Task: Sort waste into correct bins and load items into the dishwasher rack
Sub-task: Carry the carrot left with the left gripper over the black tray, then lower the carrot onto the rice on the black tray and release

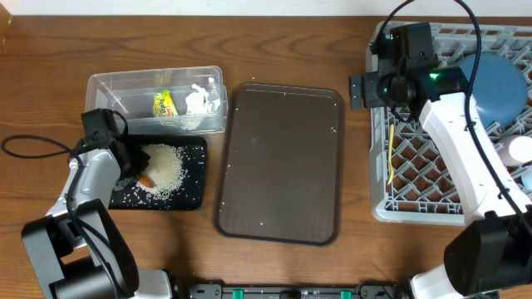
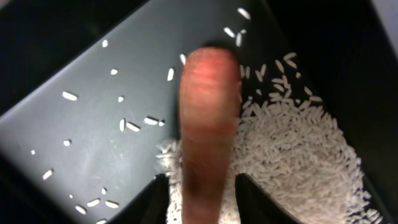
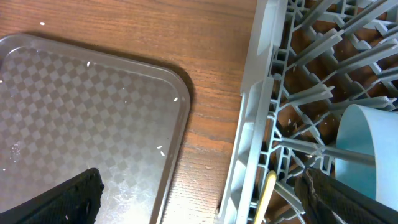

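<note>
The small orange carrot (image 2: pixel 208 124) hangs or lies, blurred, between my left gripper's (image 2: pixel 208 193) fingers, with a thin gap on each side, so the jaws are open. It is over the shallow black tray (image 1: pixel 193 166), beside a heap of white rice (image 1: pixel 166 170). The carrot also shows in the overhead view (image 1: pixel 147 180), by my left gripper (image 1: pixel 135 170). The clear tub (image 1: pixel 112 87) holds the green-orange wrapper (image 1: pixel 164 104) and the white tissue (image 1: pixel 198 101). My right gripper (image 3: pixel 205 199) is open and empty astride the grey rack's (image 1: pixel 378 208) left wall. The yellow spoon (image 1: pixel 391 154) and the blue plate (image 1: pixel 495 83) are in the rack.
The large brown serving tray (image 1: pixel 283 166) lies between the black tray and the rack, with a few rice grains on it. Pale rounded items (image 1: pixel 520 151) sit at the rack's right edge. A black cable (image 1: pixel 33 148) loops at the left.
</note>
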You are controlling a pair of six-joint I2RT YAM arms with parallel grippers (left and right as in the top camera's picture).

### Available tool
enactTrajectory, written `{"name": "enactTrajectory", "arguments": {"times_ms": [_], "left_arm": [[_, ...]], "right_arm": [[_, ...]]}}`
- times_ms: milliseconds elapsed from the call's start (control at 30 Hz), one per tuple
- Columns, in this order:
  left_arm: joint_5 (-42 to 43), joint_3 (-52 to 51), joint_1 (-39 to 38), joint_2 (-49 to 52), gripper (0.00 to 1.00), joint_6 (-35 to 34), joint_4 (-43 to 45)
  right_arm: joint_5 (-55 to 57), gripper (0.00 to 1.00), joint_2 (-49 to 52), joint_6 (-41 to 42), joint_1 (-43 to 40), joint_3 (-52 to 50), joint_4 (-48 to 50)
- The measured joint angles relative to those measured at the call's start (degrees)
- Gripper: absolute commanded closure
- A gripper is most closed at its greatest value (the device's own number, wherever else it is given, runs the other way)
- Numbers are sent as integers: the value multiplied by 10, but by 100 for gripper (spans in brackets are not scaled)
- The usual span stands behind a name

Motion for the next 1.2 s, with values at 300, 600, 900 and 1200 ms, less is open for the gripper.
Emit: {"name": "enactTrajectory", "arguments": {"times_ms": [300,600,900,1200], "left_arm": [[0,15,0,-105,40,10,-89],[0,29,0,-176,58,-107,-301],[-1,-31,0,-176,61,-240,-301],[-2,-115,0,-175,61,-266,-210]], "right_arm": [[0,1,0,0,0,0,0],[1,1,0,0,0,0,2],[1,1,0,0,0,0,2],[2,1,0,0,0,0,2]]}}
